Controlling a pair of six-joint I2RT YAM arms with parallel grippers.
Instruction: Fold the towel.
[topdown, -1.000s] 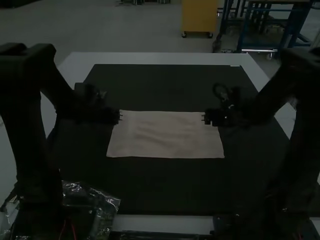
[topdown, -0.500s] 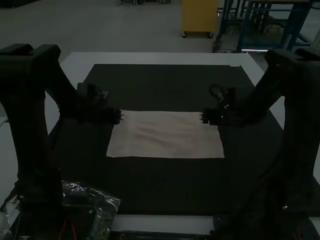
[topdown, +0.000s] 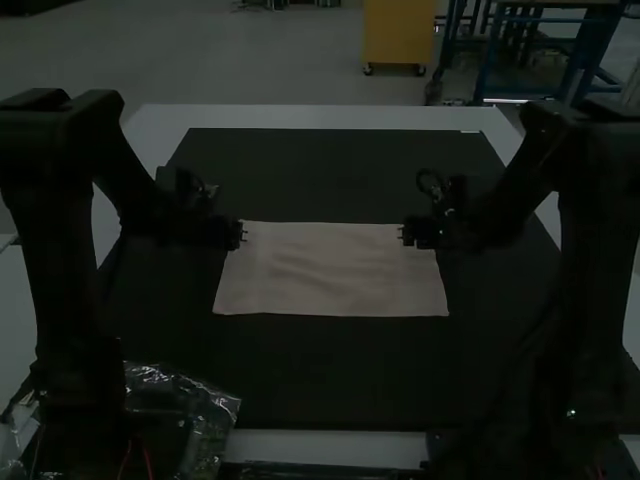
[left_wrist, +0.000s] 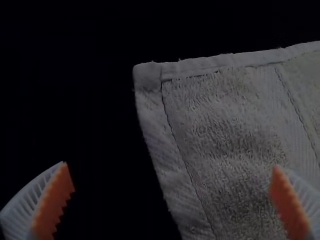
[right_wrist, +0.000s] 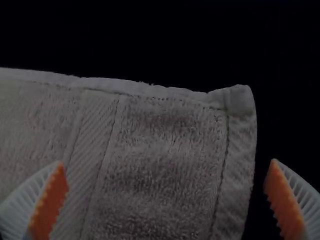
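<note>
Evenly, left end effector (topdown: 243, 235), right end effector (topdown: 402, 235) gape near towel (topdown: 330, 275) corners.

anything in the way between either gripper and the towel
Nothing visible is. The left gripper is open at the far left corner of the towel, the right gripper open at the far right one. The clear plastic lies nearer the arms' bases, off both paths.

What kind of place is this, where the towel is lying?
Probably a robotics lab or test station: a left robot arm and right robot arm stand at a white table, with a towel flat on a black mat.
</note>
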